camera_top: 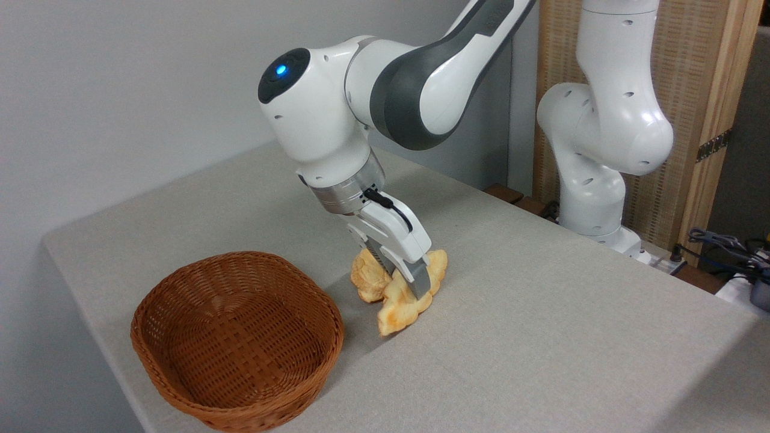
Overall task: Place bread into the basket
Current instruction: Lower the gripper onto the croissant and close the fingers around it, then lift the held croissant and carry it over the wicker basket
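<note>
The gripper point(415, 288) is closing on the bread point(402, 307) across its middle, and since the roll is long with both tapered ends sticking out past the jaws, it could twist or slip loose in transit. The bread's lower tip looks to touch the bench point(541, 337); the empty basket point(237, 340) sits near the gripper.

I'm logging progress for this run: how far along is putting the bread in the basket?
Done: the gripper has reached the bread and sits around it. In hand: closing the grasp; the bread is on the table beside a smaller bun. Left: lifting, carrying and dropping it in the empty basket.
</note>
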